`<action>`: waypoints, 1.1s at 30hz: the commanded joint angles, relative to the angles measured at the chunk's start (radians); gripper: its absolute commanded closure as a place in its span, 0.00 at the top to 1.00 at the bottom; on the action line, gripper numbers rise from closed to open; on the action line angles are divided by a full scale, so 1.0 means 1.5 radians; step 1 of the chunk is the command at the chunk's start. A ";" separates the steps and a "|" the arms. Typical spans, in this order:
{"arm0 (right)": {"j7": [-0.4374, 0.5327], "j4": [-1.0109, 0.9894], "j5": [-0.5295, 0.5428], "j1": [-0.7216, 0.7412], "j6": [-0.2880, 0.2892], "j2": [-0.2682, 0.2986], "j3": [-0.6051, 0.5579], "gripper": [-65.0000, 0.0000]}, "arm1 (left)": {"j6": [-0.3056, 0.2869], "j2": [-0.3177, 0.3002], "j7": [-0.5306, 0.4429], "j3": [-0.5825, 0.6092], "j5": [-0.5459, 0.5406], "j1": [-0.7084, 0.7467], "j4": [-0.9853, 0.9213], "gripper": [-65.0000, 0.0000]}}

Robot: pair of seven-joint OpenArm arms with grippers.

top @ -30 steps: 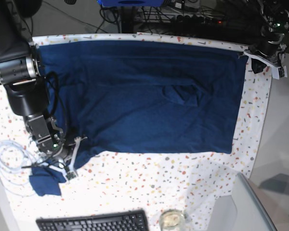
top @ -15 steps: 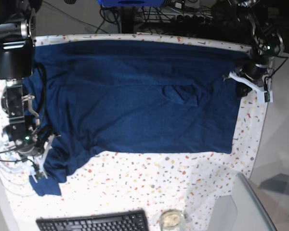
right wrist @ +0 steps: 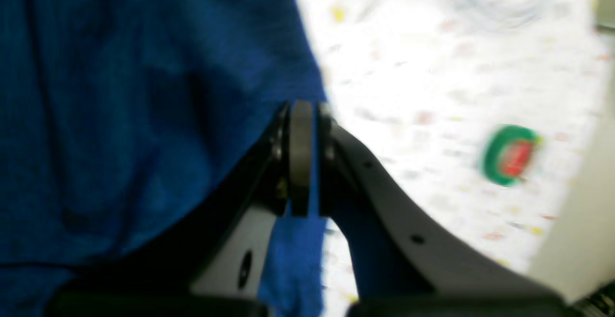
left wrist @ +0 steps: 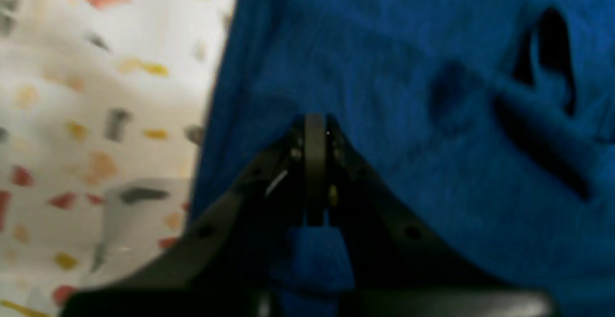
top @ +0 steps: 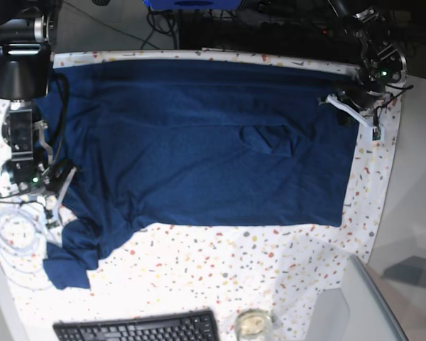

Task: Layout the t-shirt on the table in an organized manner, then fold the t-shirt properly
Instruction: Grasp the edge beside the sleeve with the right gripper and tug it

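The dark navy t-shirt [top: 199, 142] lies spread wide over the speckled table [top: 220, 256], with a small fold bump near its middle and a bunched sleeve at the front left. On the base view's right, my left gripper [top: 330, 101] is at the shirt's far right edge. The left wrist view shows this gripper [left wrist: 314, 125] shut on blue fabric [left wrist: 432, 91]. My right gripper [top: 67, 174] is at the shirt's left edge. In the right wrist view it [right wrist: 300, 110] is shut on a strip of the t-shirt [right wrist: 120, 91].
A black keyboard [top: 138, 328] and a glass [top: 253, 325] sit at the table's front edge. A coiled white cable [top: 14, 234] lies at the left. A green tape roll [right wrist: 509, 156] rests on the table. A grey surface [top: 355, 305] is at the front right.
My right gripper moved left and then away from the front edge, dragging the shirt's left side. My left gripper moved from the far right corner inward over the shirt's edge.
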 commanded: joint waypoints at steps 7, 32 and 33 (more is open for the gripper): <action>0.061 -0.063 -0.004 0.022 -0.002 0.006 0.003 0.03 | 0.002 -0.025 -0.062 -0.003 -0.008 0.033 -0.017 0.00; 0.122 -0.184 -0.006 0.065 -0.003 0.025 0.003 0.03 | 0.001 -0.047 -0.063 -0.045 -0.008 0.032 -0.017 0.00; 0.129 -0.194 -0.006 0.067 -0.004 0.026 0.003 0.03 | 0.001 -0.047 -0.063 -0.045 -0.008 0.032 -0.017 0.00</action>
